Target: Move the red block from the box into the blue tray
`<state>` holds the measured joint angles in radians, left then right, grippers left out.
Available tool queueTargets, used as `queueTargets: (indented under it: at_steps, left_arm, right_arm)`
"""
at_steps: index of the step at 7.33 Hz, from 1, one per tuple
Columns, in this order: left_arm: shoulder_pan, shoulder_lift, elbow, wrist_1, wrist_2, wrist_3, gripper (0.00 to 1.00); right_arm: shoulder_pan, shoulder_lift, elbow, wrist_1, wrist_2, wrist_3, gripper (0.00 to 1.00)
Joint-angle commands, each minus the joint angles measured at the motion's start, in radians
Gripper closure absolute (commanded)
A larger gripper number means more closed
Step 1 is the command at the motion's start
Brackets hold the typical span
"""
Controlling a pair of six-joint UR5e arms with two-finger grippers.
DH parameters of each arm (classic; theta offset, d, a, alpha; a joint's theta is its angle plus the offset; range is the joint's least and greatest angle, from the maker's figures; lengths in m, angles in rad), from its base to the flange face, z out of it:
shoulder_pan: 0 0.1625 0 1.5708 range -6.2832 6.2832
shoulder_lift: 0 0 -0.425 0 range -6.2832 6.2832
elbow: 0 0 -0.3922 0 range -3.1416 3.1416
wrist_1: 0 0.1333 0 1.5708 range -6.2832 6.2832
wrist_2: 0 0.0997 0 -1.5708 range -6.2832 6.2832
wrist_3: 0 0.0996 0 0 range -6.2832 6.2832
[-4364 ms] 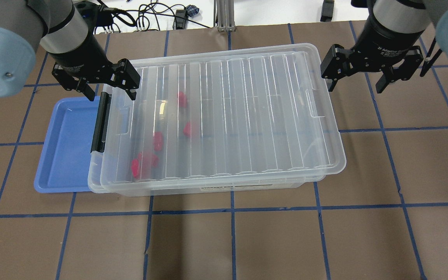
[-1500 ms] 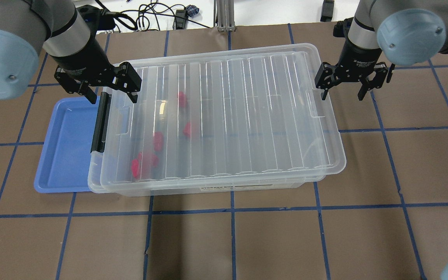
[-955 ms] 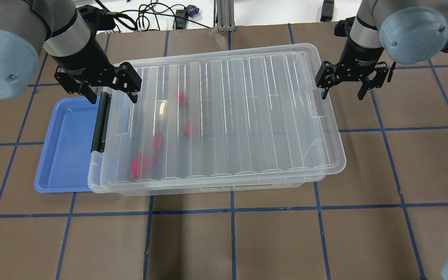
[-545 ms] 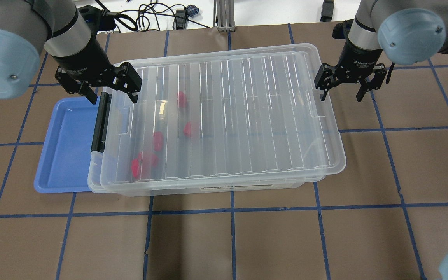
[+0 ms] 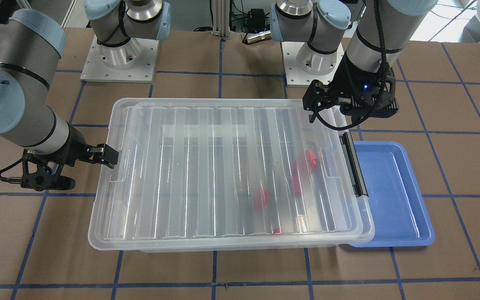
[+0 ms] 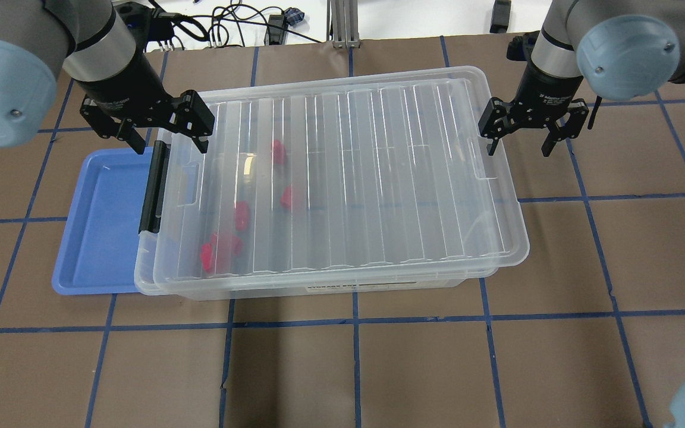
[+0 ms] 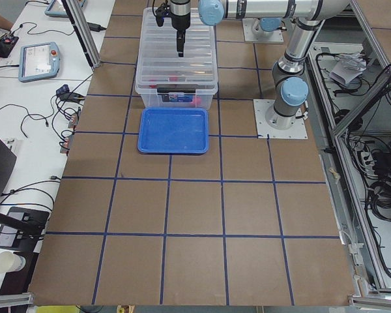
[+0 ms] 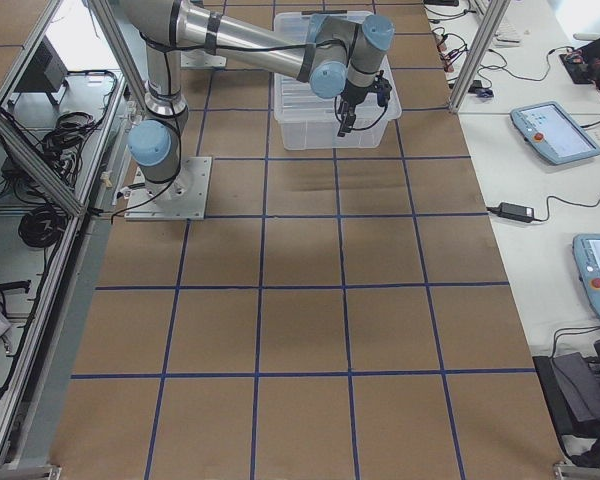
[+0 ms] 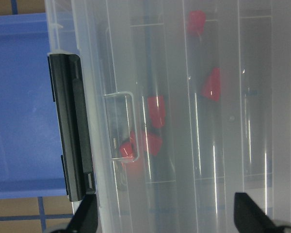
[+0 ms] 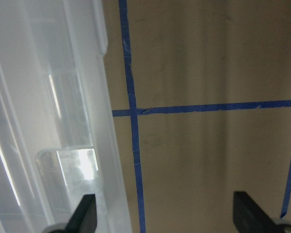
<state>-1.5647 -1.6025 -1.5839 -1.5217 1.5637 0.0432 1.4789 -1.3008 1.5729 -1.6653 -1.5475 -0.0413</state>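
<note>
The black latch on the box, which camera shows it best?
Left wrist view: the latch is large, close and unblocked. Overhead and front views show it whole but smaller, exterior left tiny; the remaining two miss it.

Brown table, blue tape grid, probably white bench

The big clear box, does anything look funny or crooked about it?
A little. Only the end by the blue tray has a black latch bar; the other end has none. The rim of the box also hangs over the tray's edge. The red blocks are inside, nothing spilled.
</note>
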Motion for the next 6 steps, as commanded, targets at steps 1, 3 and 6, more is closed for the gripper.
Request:
queueTargets:
  at_steps: [1,3,6]
  left_arm:
    - [0.000,0.001,0.004,0.000,0.001,0.000,0.00]
    - [0.000,0.003,0.005,-0.003,0.001,0.001,0.00]
    - [0.000,0.003,0.007,-0.003,-0.002,0.001,0.00]
  right_arm:
    - [-0.005,0.009,-0.002,-0.004,-0.013,-0.020,0.00]
    - [-0.005,0.011,-0.001,-0.005,-0.016,-0.045,0.00]
    - [-0.026,0.011,-0.004,-0.004,-0.082,-0.066,0.00]
